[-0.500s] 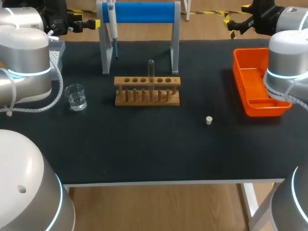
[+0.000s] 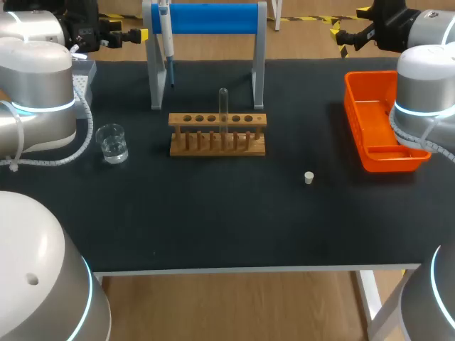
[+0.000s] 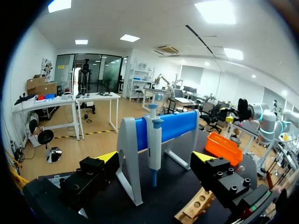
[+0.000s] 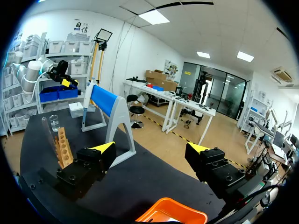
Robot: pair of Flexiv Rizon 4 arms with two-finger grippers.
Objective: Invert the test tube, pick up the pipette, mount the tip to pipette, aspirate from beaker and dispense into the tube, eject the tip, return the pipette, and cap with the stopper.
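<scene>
Test tube (image 2: 223,106), upright in wooden rack (image 2: 217,143), mid-worktop (image 2: 213,213); pipette (image 2: 165,28) hung on blue-barred stand (image 2: 206,18) behind rack; beaker (image 2: 111,142) left of rack; stopper (image 2: 308,177) apart, right of it; orange tray (image 2: 377,121) beyond; left tool (image 3: 155,157), fingers apart, facing pipette; right tool (image 4: 150,148), fingers apart, holding nothing.

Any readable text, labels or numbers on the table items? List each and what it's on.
None legible on anything on the table.
beaker: any graduation marks are too small to tell.
pipette: no readable print.
test tube rack, orange tray, stopper: no markings show.
</scene>
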